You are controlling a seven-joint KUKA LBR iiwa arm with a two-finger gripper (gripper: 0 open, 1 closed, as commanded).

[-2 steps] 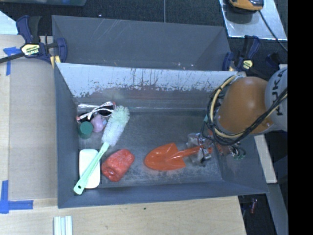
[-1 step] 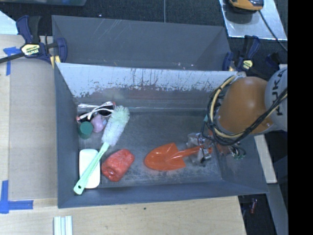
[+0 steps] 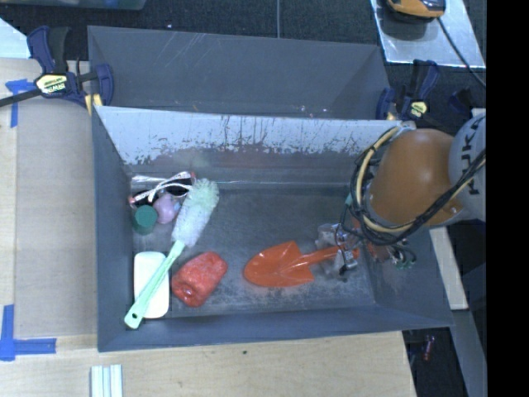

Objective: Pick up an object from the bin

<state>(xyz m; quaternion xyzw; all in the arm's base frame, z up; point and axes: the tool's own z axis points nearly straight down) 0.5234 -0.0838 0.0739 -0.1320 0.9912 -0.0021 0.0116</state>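
1. Grey bin (image 3: 111,222), sloped walls, flat floor. The contents sit in two groups, one left and one right of centre.
2. Left group, back corner: sunglasses (image 3: 157,190) with a white frame lie against the wall. A small green piece (image 3: 145,217) and a pale purple piece (image 3: 168,210) sit just in front of them, touching each other.
3. Left group, front: a white bar (image 3: 147,270) lies flat. A brush (image 3: 183,230) with a white fluffy head and mint-green handle lies aslant over it, head toward the sunglasses and handle end near the front wall. A red crumpled lump (image 3: 198,278) sits just beside the bar.
4. Right of centre, alone on the floor, well apart from the left group: an orange scoop (image 3: 277,265).
5. Scoop axis: roughly left to right, rising slightly toward the right. The broad blade points left and the narrow handle points right.
6. The gripper (image 3: 345,255) sits low in the bin at the handle's right end, under the arm's orange cover (image 3: 413,176) and cables.
7. Whether the gripper is open or clamped on the handle I cannot tell, because the parts blur together there.
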